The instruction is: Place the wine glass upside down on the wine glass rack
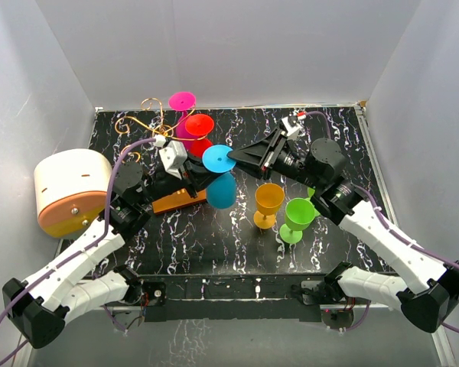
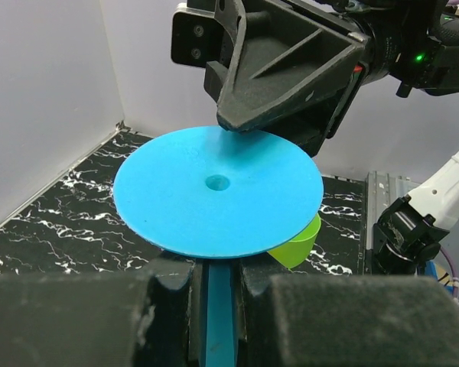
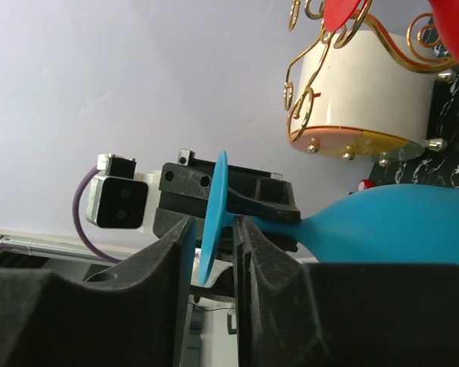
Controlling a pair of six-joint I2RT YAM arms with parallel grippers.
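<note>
Stem of wine glass sits clamped in left end effector, frame centre. Right end effector straddles the foot, fingers apart.

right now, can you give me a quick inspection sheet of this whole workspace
Surface: black table with white veining; damage, nothing seen.
Job's things: blue glass held in the air between the arms; rack at the back left, with a pink glass and a red glass upside down on it.
Clutter: orange glass and green glass upright, right of centre.
Grippers: left gripper shut on the blue glass's stem; right gripper has a finger on either side of its foot, grip unclear.
Cables: purple cable along each arm; the left one loops close to the rack's wire.
Surroundings: white walls; cream round box at the table's left edge.
</note>
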